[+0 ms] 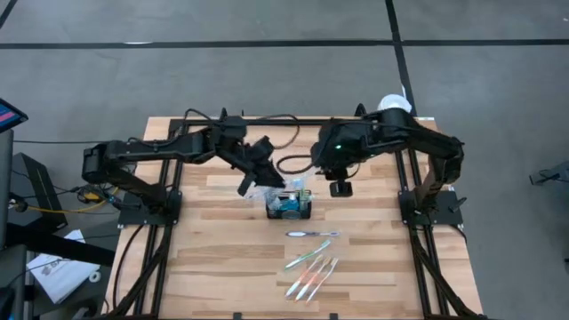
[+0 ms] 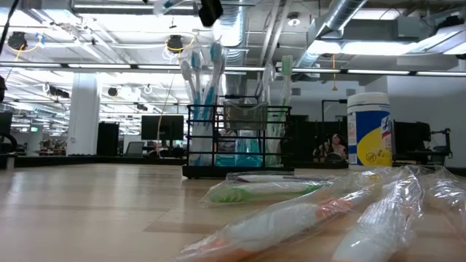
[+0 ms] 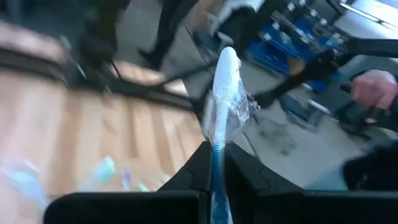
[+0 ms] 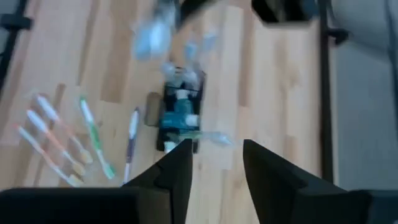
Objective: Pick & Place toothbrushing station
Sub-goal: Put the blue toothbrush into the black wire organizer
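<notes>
Left wrist view shows the left tool [image 3: 214, 177] pinched on a wrapped blue toothbrush [image 3: 222, 93], lifted clear of the bench [image 1: 213, 258], probably to carry it to the toothbrushing station [image 1: 290, 204]. That black mesh caddy stands mid-bench, already stocked with upright brushes. The right tool [image 4: 214, 168] hovers above it, fingers apart and empty. More wrapped toothbrushes [image 1: 311, 271] lie loose nearer the front edge, awaiting pickup.
</notes>
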Tool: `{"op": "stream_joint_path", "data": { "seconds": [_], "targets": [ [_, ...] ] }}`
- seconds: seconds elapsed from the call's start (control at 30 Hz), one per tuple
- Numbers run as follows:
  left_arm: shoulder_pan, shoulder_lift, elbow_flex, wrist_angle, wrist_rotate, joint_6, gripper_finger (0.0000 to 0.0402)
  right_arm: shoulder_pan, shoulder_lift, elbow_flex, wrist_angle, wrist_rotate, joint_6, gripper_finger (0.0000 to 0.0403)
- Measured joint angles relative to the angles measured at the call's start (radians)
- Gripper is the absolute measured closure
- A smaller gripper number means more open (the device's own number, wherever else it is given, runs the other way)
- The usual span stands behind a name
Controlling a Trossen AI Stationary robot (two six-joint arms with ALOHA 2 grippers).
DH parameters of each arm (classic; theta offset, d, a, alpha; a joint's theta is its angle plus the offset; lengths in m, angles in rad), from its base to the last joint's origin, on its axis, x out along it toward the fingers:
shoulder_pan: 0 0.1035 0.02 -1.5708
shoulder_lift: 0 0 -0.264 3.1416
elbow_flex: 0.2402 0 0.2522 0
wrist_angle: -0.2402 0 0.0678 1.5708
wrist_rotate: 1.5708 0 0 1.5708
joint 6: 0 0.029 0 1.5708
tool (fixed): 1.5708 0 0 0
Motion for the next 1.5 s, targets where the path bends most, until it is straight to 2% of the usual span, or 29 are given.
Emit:
{"op": "stream_joint_path", "data": {
  "seconds": [0.13,0.3,0.4,0.53,0.63,0.87,1.03,1.13,1.33,1.5],
  "targets": [
    [-0.003,-0.081,0.0,0.106,-0.142,0.081,0.039,-0.03,-0.037,-0.002,0.021,0.066,0.046,0.0262],
    [-0.033,-0.196,0.001,0.334,-0.362,0.222,0.039,-0.064,-0.101,-0.002,0.083,0.128,0.121,0.0257],
    [-0.077,-0.26,0.0,0.342,-0.516,0.324,0.039,-0.076,-0.136,-0.002,0.141,0.178,0.162,0.0258],
    [-0.202,-0.313,-0.05,0.356,-0.727,0.445,0.039,-0.081,-0.184,-0.002,0.181,0.206,0.218,0.0264],
    [-0.311,-0.331,-0.145,0.419,-0.87,0.489,0.039,-0.075,-0.207,-0.002,0.19,0.212,0.258,0.0268],
    [-0.494,-0.288,-0.474,1.055,-1.125,0.523,0.039,-0.063,-0.227,-0.002,0.163,0.221,0.333,0.0269],
    [-0.6,-0.238,-0.634,1.298,-1.319,0.585,0.039,-0.063,-0.222,-0.002,0.165,0.221,0.344,0.027],
    [-0.622,-0.19,-0.674,1.34,-1.37,0.606,0.0391,-0.063,-0.209,-0.002,0.173,0.221,0.327,0.027],
    [-0.594,-0.056,-0.687,1.406,-1.356,0.587,0.0391,-0.066,-0.205,-0.002,0.182,0.221,0.287,0.027],
    [-0.557,0.096,-0.686,1.627,-1.294,0.58,0.0391,-0.072,-0.205,-0.002,0.19,0.22,0.27,0.027]
  ]
}}
